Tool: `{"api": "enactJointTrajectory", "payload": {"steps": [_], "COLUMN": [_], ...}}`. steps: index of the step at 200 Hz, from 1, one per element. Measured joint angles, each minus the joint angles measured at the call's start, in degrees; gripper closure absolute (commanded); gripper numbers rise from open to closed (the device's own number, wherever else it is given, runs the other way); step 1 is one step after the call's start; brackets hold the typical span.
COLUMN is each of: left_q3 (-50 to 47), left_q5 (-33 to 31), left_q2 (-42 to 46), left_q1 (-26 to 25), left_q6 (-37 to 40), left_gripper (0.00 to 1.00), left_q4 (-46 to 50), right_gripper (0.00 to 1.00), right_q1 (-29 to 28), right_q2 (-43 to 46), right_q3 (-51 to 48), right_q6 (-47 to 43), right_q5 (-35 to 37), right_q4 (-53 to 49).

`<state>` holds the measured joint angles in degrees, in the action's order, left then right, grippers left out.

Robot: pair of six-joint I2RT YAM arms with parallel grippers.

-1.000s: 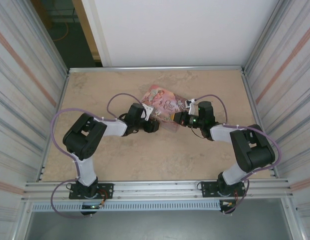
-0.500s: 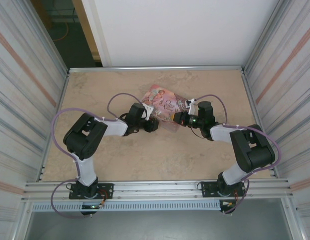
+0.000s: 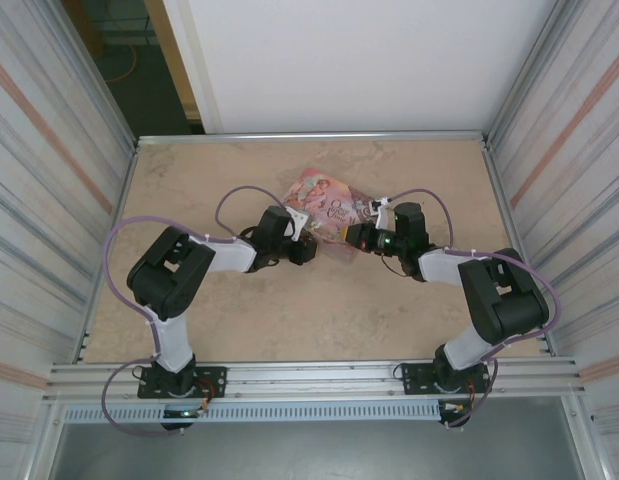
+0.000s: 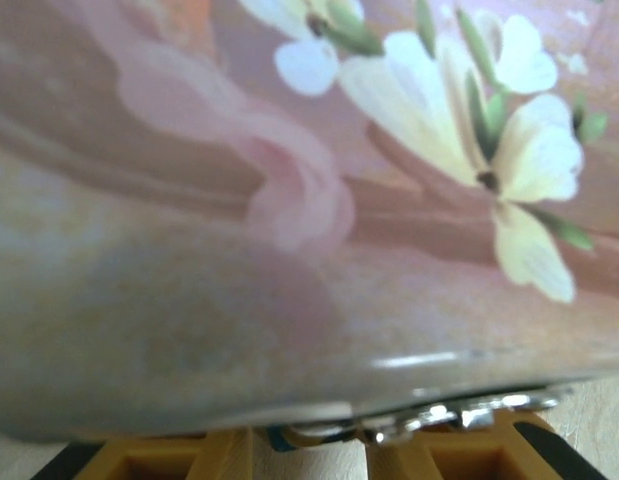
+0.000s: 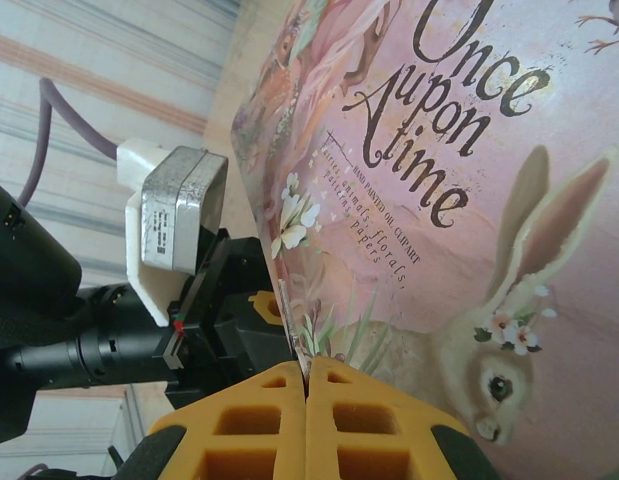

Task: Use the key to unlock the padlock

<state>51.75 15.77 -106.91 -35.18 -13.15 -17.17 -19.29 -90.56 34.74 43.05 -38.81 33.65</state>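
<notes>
Padlock (image 4: 281,436): a teal sliver in the left wrist view, tucked under the lower edge of the pink tin (image 4: 289,200). Silvery metal (image 4: 429,415) lies just to its right (too blurred to make out shackle or key).

The sliver sits in the narrow gap of the left gripper (image 4: 309,455), whose orange fingers (image 4: 189,455) stand a little apart. Whether they pinch it, cannot tell.

Right gripper (image 5: 307,385): pads pressed flat together, tips at the tin's edge below the painted rabbit.

From above, the tin lies on the table (image 3: 239,320), towards the far side. Both arms reach in, the left gripper at its left corner and the right gripper at its right.
</notes>
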Motion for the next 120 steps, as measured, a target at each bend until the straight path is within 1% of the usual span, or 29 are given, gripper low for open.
{"api": "enactJointTrajectory", "payload": {"steps": [45, 83, 93, 102, 120], "left_q3": [-0.1, 1.4, 1.8, 1.8, 1.8], "left_q5": [0.3, 3.1, 3.7, 4.0, 3.9], "left_q2": [1.9, 5.0, 5.2, 5.4, 5.8], "left_q1": [-0.3, -0.4, -0.5, -0.6, -0.8], "left_q6": [-1.7, -5.7, -6.6, -7.3, -8.1], "left_gripper": [0.87, 0.89, 0.87, 0.81, 0.78], "left_q4": [3.7, 9.1, 10.1, 10.5, 11.6], "right_gripper": [1.00, 1.00, 1.00, 1.00, 1.00], "right_q1": [-0.2, -0.4, -0.4, -0.4, -0.4], "right_q2": [0.6, 4.1, 5.3, 6.2, 7.3], "right_q3": [0.0, -0.1, -0.1, -0.1, -0.1], "right_q6": [0.0, -0.4, -0.8, -1.5, -1.9], "right_q5": [0.6, 2.5, 3.0, 3.3, 3.5], "right_q4": [-0.8, -5.7, -7.1, -8.2, -9.9]}}
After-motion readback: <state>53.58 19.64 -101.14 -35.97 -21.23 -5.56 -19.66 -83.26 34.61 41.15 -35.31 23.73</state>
